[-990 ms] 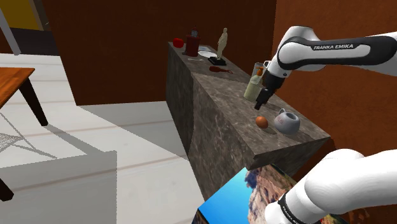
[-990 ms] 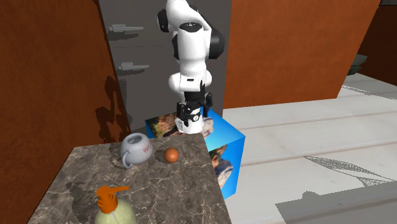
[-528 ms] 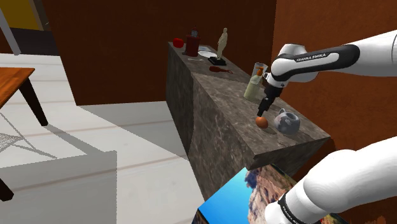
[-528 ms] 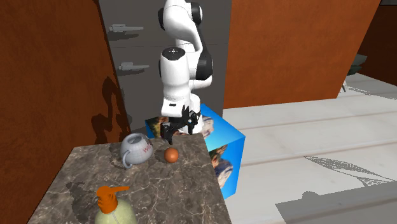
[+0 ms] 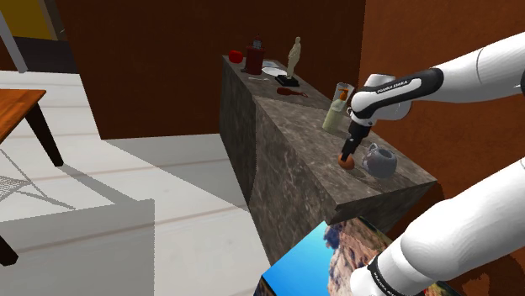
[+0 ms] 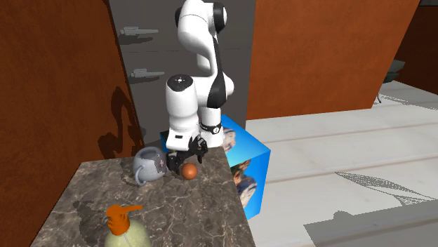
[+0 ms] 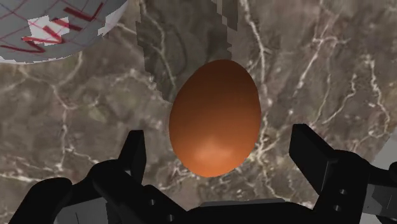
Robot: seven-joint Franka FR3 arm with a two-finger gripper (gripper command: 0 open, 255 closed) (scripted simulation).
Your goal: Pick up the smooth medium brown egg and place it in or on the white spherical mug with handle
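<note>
Claw (image 7: 218,141) released, fingers wide apart, straddling brown egg (image 7: 216,118) with a gap on each side, touching nothing. Egg lies on marble worktop (image 7: 331,70) near its stand-side end, just beside grey round mug (image 7: 54,25).

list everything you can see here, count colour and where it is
egg: one, brown, on the counter beside the mug
mug: one, pale grey with red lines, counter end nearest the stand
pump bottle: one, pale, orange pump, mid counter
figurine: one, cream, counter's far end
cup: one, red, far end
jar: one, dark red, beside the cup
counter: one, dark veined stone
table: one, brown wood, shoulder view's left
stand: one, blue pictured box
arm: one, white
gripper: one, black, open, fingers either side of the egg, not touching
</note>
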